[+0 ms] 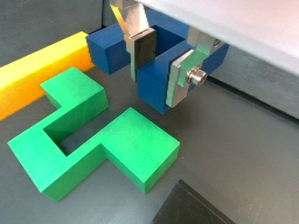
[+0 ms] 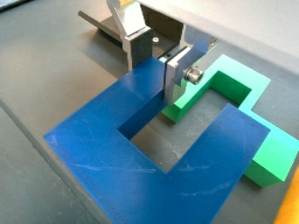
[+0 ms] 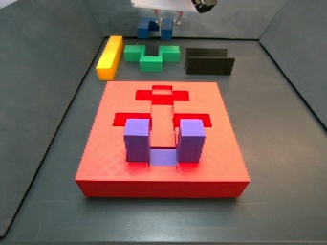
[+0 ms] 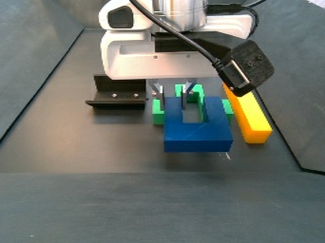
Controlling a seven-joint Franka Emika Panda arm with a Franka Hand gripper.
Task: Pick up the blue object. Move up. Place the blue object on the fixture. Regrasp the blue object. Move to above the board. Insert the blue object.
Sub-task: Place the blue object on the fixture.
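Blue object point(image 2: 152, 149) held above the floor beside the green block point(image 1: 93, 140), one prong between the gripper's point(image 1: 166, 63) closed fingers.
Rigid, light, smooth-faced by its look; flat prong sides suit a squeeze.

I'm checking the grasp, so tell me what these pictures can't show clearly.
- Gripper on the blue object: in both wrist views the fingers straddle one prong, but pad contact is hidden.
- In a side view the blue object is small and far off.
- The fixture is partly hidden by the white gripper body.
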